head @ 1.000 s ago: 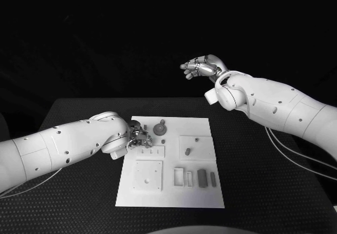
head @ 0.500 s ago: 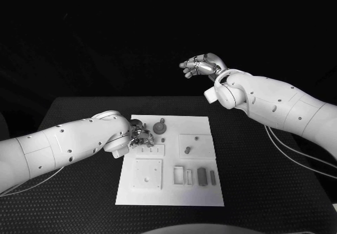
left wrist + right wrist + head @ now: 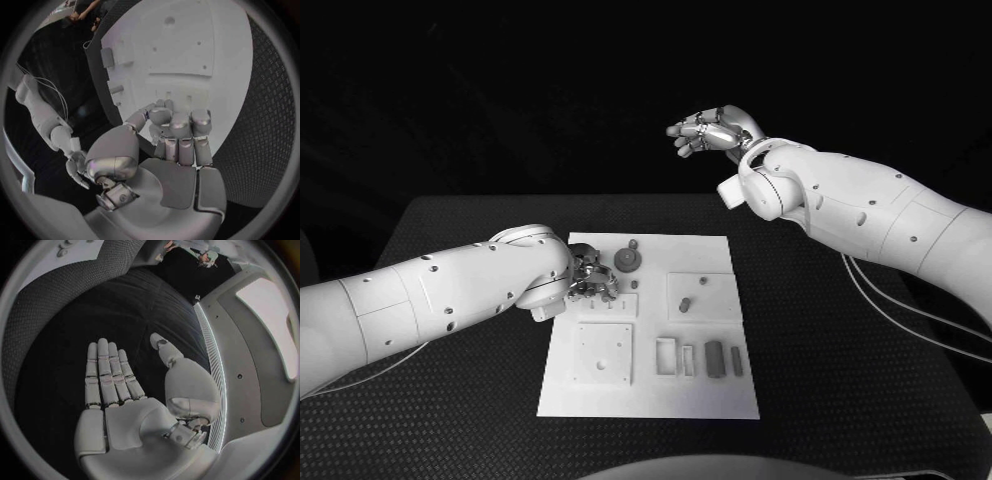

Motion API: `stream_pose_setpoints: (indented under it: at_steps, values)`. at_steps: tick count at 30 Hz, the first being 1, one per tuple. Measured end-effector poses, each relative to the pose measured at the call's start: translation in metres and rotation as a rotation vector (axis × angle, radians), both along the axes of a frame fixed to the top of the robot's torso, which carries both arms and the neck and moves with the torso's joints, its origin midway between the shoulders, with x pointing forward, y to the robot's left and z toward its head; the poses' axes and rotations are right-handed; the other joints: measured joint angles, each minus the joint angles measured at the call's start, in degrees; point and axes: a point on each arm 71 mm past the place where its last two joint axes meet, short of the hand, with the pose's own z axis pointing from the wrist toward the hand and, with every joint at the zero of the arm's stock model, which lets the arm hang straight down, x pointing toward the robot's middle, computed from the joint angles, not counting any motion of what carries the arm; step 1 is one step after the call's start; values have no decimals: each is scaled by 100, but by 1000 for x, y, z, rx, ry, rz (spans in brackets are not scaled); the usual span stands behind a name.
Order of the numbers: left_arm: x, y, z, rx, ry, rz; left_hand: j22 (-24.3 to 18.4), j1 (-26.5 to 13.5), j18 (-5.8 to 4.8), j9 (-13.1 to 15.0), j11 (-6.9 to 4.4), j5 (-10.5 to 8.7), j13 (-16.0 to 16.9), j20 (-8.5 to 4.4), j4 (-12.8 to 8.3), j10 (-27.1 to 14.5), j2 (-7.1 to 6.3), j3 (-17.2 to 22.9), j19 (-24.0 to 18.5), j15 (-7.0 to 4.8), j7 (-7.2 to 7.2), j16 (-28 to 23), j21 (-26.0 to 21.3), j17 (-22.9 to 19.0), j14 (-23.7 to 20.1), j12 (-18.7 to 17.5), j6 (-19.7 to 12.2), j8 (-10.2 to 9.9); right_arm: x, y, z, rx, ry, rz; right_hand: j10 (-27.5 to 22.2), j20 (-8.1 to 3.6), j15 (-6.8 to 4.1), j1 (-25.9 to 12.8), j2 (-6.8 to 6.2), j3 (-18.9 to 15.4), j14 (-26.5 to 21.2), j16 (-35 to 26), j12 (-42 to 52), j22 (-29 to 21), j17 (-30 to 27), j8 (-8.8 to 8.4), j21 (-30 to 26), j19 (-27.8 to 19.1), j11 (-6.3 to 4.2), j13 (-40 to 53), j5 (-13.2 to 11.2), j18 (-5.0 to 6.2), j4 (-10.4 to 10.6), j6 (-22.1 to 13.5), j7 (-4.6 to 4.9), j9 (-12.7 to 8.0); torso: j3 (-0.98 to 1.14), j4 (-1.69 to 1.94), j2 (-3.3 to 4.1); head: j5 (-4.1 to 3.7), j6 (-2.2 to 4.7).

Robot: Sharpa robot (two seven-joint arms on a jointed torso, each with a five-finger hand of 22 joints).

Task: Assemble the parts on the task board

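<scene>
Here, left robot hand (image 3: 590, 281) hovering over white rectangular task board (image 3: 733, 395) on black desk (image 3: 877, 400), fingers curled, grasp unclear, right robot hand (image 3: 710, 134) hanging raised, fingers spread, holding nothing.

The task board (image 3: 653, 395) is smooth, matt white, like plastic. It lies on a tabletop (image 3: 459, 400) covered in black, finely dotted, rough-looking mesh. The left robot hand (image 3: 169, 145) is polished silver metal with a soft sheen, as is the right robot hand (image 3: 119, 390). Both arms (image 3: 848, 205) wear glossy, smooth white plastic shells. Small parts (image 3: 715, 360) look dull grey.
</scene>
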Motion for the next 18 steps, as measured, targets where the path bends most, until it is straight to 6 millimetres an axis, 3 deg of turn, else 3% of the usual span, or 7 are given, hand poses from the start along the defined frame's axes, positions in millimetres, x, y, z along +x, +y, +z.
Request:
stream_pose_setpoints:
  at_steps: [13, 18]
  values:
    - [0, -2, 0, 52, -8, -48, 3, -11, 10, 62, -11, 77, -6, 1, -1, -11, 12, 0, 0, -2, 0, 66, 23, -36, -2, 27, 0, 29, 0, 1, 0, 0, 2, 4, 20, 0, 0, 0, 0, -16, 0, -21, 0, 0, 0, 0, -23, 0, 21, -21, 0, 0, 16, 0, 0, -5, -3, 3, -1, 6, -34]
    - [-1, -5, -1, 64, 2, -65, 2, 13, 31, 122, -32, -104, -38, 23, -72, 8, -12, 72, -21, -3, 0, 111, 23, -107, -3, 49, 0, 27, 0, 2, 0, 0, 3, 7, 20, 0, 0, 0, 0, -16, 0, -21, 0, 0, -5, 0, -23, 0, 21, -28, 0, 0, 16, 0, 0, -5, -3, 3, -1, 7, -48]
